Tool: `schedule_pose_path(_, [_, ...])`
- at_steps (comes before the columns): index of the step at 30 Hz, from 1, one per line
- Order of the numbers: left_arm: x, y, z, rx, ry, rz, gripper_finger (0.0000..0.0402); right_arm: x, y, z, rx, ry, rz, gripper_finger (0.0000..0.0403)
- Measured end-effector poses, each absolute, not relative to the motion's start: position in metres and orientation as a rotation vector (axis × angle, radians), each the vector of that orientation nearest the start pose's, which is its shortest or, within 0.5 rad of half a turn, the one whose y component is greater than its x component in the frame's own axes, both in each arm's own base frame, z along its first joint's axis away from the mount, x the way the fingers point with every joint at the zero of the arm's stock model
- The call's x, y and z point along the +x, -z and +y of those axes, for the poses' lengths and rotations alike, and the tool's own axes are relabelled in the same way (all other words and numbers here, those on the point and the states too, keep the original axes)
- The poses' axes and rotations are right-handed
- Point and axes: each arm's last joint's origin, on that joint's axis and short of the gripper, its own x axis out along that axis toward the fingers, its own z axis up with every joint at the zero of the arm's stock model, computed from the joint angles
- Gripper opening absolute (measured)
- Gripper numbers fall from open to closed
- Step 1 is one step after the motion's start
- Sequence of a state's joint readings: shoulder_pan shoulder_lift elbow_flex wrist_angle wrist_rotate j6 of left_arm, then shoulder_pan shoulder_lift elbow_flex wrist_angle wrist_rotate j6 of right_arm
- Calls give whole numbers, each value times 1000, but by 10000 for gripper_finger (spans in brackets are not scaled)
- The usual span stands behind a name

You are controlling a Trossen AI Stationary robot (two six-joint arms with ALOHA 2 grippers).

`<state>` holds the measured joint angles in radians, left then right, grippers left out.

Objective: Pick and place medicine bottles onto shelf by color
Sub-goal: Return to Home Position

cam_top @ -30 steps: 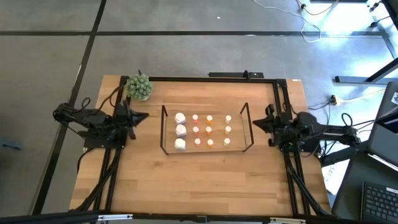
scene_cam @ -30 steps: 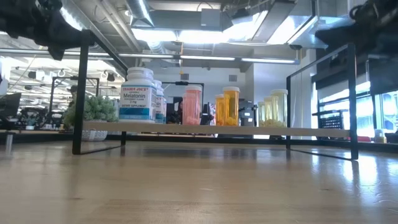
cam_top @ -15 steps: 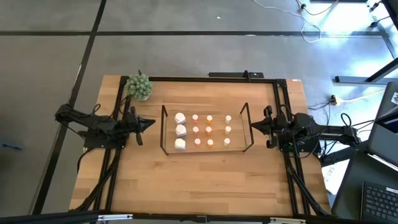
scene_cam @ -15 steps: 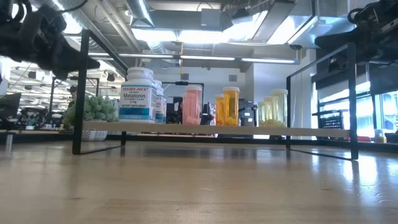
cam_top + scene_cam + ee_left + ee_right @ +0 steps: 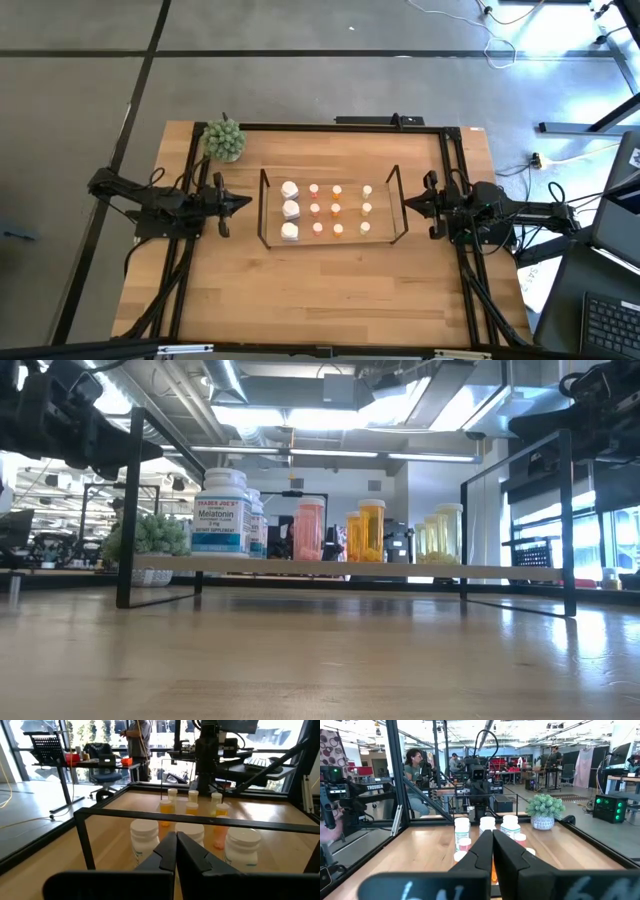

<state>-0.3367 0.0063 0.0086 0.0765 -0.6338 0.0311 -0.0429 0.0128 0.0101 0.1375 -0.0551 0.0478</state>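
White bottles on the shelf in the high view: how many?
3, in one column at the left end of the shelf: far white bottle, middle white bottle, near white bottle. None looks hidden.

Bright ceiling lights (image 5: 290,415), mild glare

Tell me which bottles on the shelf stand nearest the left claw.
The three large white bottles, in the column at the shelf's end facing the left claw; the pink column, orange column and cream column stand farther off.

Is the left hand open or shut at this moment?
Shut. In the left wrist view the left hand shows both fingers pressed together, nothing between them.
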Motion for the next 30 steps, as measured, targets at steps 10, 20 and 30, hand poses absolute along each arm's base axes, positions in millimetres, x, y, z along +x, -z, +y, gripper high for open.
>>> schedule_pose_path(10, [92,-173,-14,-5,-298,-64,19,97,-179,-3,39,-15,-134,16])
schedule_pose_path(20, [92,-173,-14,-4,-298,-62,29,97,-179,-3,38,-14,-134,16])
schedule_pose_path(30, [92,-173,-14,-5,-298,-62,16,97,-179,-3,38,-14,-134,16])
